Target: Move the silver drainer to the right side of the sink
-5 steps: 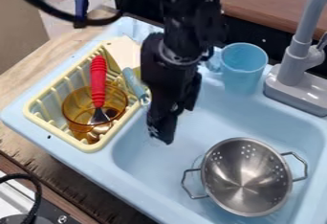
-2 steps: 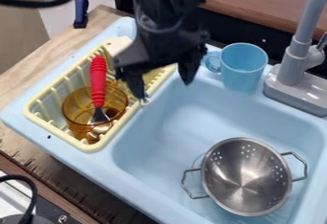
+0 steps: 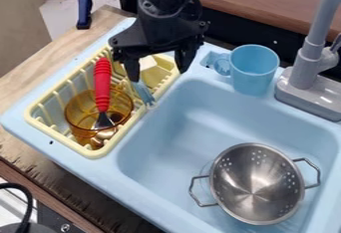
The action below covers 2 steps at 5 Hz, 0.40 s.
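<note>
The black gripper [image 3: 158,74] hangs above the upper right part of the yellow rack, its two fingers spread wide with nothing held between them. Down in the right part of the light blue sink [image 3: 166,127] rests the silver drainer [image 3: 256,184], upright, with one wire handle at its left and one at its right. A wide gap separates the drainer from the gripper.
The yellow drying rack [image 3: 70,142] fills the left side and holds an amber cup [image 3: 80,110], a red-handled utensil [image 3: 102,85] and a light blue item [image 3: 142,91]. Behind the basin stand a blue cup [image 3: 253,72] and a grey faucet [image 3: 306,72].
From above the basin's left edge, the gripper has moved up and back to over the rack, and its fingers have spread apart. The silver drainer has stayed in place.
</note>
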### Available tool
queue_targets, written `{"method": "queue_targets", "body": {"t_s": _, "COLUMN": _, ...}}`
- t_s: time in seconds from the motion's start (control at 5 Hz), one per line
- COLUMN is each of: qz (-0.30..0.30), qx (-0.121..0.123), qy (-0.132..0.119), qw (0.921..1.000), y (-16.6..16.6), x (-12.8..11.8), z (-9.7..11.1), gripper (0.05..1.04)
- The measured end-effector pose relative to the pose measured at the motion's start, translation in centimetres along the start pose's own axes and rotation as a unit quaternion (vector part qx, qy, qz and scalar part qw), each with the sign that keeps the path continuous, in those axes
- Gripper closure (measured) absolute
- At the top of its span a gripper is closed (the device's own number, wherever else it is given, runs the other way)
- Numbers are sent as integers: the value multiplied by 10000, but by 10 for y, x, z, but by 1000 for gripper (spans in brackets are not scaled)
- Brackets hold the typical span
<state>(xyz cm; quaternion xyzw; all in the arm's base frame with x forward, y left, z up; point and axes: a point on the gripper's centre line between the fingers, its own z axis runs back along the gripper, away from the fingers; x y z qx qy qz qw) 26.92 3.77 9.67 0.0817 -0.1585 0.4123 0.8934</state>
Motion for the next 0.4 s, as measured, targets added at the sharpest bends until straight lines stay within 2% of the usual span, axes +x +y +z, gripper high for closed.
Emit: {"method": "queue_targets", "body": {"t_s": 0.4, "qz": 81, "qx": -141, "qy": 154, "qw": 9997, "y": -11, "x": 26, "z": -11, "gripper": 85}}
